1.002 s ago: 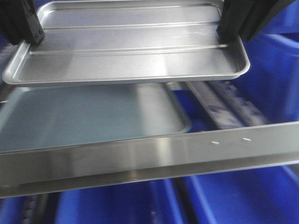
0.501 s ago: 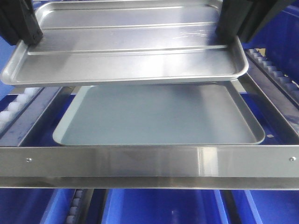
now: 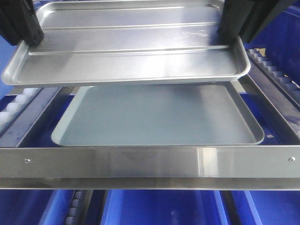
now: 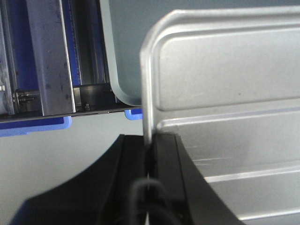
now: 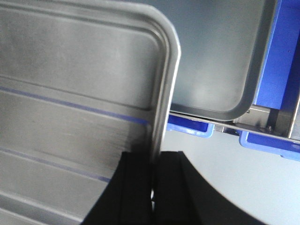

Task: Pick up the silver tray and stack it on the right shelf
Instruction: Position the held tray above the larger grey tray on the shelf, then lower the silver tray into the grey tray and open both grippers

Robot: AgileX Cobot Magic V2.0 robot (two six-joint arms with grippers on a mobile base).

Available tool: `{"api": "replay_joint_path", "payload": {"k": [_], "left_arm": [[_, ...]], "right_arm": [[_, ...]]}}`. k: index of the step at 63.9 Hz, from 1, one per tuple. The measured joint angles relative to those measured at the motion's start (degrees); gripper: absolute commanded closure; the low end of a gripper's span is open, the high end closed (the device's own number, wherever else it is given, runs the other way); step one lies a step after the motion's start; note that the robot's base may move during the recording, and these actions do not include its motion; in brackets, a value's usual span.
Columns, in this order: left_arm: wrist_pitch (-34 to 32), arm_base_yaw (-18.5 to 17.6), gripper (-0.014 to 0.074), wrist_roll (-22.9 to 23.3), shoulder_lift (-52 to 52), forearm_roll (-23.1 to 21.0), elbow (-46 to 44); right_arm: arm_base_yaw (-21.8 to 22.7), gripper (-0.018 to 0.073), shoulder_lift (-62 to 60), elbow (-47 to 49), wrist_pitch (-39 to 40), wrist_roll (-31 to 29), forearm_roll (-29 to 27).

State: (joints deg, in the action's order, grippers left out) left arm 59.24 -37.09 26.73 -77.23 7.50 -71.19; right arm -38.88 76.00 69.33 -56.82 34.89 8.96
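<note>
The silver tray (image 3: 131, 51), shiny with two long ridges, hangs level in the air above the right shelf (image 3: 150, 161). My left gripper (image 3: 29, 33) is shut on its left rim and my right gripper (image 3: 228, 33) is shut on its right rim. The left wrist view shows the rim (image 4: 147, 93) pinched between black fingers (image 4: 166, 154). The right wrist view shows the other rim (image 5: 161, 103) pinched the same way between black fingers (image 5: 136, 173). A larger dull grey smooth tray (image 3: 159, 117) lies on the shelf directly under the held tray.
The shelf's brushed steel front bar with screws (image 3: 290, 159) runs across the near side. White roller tracks (image 3: 14, 108) flank the left and a steel side rail (image 3: 272, 101) the right. Blue bins (image 3: 159, 208) sit below.
One second ago the view was skewed and blurred, with the shelf bar slanted; it then squared up to the shelf. In the last half second the scene barely shifts; both grippers keep holding the silver tray.
</note>
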Motion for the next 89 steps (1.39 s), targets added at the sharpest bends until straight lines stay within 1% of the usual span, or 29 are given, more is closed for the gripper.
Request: {"api": "replay_joint_path", "payload": {"k": [40, 48, 58, 73, 80, 89], "left_arm": [[0.00, 0.00, 0.0689, 0.00, 0.00, 0.00, 0.00], [-0.93, 0.00, 0.0689, -1.64, -0.13, 0.00, 0.00], [-2.72, 0.00, 0.0689, -2.18, -3.36, -0.42, -2.64], [-5.03, 0.00, 0.0689, -3.02, -12.78, -0.65, -11.70], [-6.90, 0.00, 0.0689, -3.02, -17.85, -0.06, -15.40], [-9.00, 0.00, 0.0689, -3.02, -22.82, 0.46, -16.76]], "right_arm": [[0.00, 0.0502, 0.00, 0.00, 0.00, 0.00, 0.00], [0.25, 0.0502, 0.00, 0.00, -0.11, 0.00, 0.00], [3.54, 0.0502, 0.00, 0.38, -0.11, -0.22, -0.31], [11.52, 0.0502, 0.90, 1.38, 2.43, -6.82, -0.34], [14.88, 0.0502, 4.53, 2.44, 4.33, -9.46, -0.34], [17.21, 0.0503, 10.75, 3.64, 6.32, -10.92, -0.21]]}}
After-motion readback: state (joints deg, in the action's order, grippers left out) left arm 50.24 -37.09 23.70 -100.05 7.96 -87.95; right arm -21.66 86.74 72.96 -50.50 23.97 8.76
